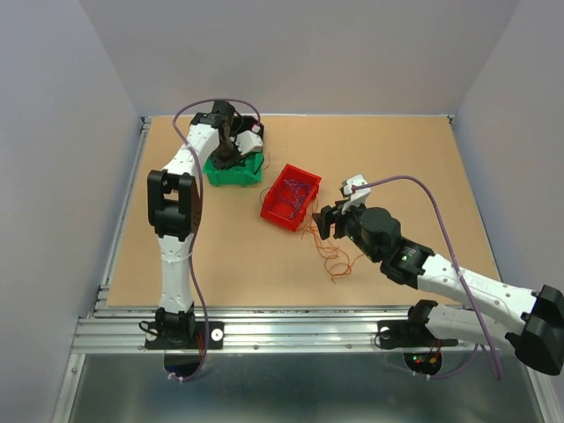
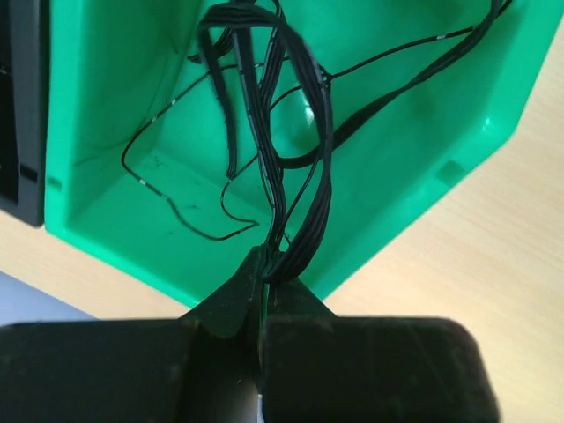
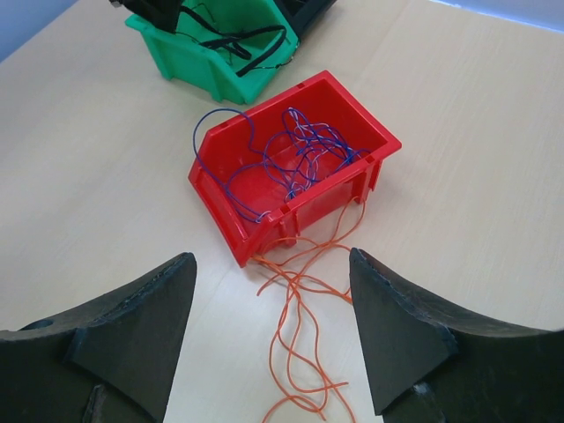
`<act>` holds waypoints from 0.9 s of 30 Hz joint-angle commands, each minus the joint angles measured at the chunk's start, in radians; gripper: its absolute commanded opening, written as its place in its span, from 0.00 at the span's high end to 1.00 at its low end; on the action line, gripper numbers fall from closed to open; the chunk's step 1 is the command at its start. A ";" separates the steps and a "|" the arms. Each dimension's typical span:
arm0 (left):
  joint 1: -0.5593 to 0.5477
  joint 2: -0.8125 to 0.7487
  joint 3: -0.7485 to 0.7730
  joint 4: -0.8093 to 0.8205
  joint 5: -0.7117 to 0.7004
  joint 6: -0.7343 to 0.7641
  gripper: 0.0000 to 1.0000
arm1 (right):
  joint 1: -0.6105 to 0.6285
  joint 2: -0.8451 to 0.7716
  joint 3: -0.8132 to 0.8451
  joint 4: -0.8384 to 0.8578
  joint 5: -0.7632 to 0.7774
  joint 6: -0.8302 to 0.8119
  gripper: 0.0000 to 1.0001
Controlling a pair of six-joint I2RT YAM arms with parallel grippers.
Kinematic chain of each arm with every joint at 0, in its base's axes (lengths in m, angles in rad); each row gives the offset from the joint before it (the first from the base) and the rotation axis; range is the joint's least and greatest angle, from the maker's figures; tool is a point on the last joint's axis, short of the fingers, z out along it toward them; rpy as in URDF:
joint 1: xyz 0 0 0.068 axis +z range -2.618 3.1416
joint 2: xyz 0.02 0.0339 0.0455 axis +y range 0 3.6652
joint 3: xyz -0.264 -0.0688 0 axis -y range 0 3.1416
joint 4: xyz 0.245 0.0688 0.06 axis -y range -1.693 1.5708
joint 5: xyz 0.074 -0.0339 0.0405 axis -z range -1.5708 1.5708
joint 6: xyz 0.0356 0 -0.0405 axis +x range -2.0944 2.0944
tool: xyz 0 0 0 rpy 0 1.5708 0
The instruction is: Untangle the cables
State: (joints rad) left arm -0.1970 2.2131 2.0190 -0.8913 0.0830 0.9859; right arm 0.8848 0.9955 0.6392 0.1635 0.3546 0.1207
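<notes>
Black cables [image 2: 300, 159]: a flat bundle plus loose thin strands, lying inside the green bin [image 2: 106, 106], the bundle rising over its near rim. My left pincer [image 2: 263, 264] is pressed together on that bundle, just above the rim. Blue cables [image 3: 295, 154]: a loose clump inside the red bin [image 3: 264, 238], one loop standing above its rim at 10 o'clock. Orange cables [image 3: 300, 352]: loops flat on the table [image 1: 397, 159] at 5 o'clock of the red bin, upper strands touching its near wall. My right pincer [image 3: 271, 256] is spread wide, holding nothing, well above the orange loops with the red bin straight ahead at 12 o'clock. Edges: from above, the green bin sits near the table's far edge at 11 o'clock of the red bin, the two near each other but apart. Grey walls close the board at 9, 12 and 3 o'clock; a metal rail runs along 6 o'clock. Bare board shows widest from 1 to 3 o'clock of the red bin, and a strip at 7 to 9 o'clock. Pose: my left arm stands upright from its base, forearm reaching to 12 o'clock, wrist bent down over the green bin. My right arm is stretched toward 10 o'clock.
</notes>
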 commanded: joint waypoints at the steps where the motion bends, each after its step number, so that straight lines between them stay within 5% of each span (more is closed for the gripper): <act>1: -0.028 0.040 0.067 -0.049 -0.074 0.007 1.00 | 0.002 0.005 0.002 0.027 -0.013 0.002 0.25; 7: -0.038 0.102 0.113 -0.031 -0.164 0.004 0.98 | 0.002 0.006 0.001 0.027 -0.006 -0.001 0.25; 13: -0.035 0.004 0.095 0.049 -0.101 0.007 0.62 | 0.002 0.018 0.007 0.027 -0.005 -0.003 0.25; 22: -0.032 -0.093 0.112 0.046 -0.099 -0.035 0.41 | 0.002 0.022 0.022 -0.005 0.017 0.043 0.25; 27: -0.035 -0.165 0.061 0.054 -0.046 -0.059 0.33 | 0.000 0.038 0.063 -0.157 0.055 0.120 0.19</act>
State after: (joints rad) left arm -0.2340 2.1666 2.0941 -0.8478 -0.0162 0.9581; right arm 0.8848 1.0290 0.6403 0.1150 0.3668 0.1673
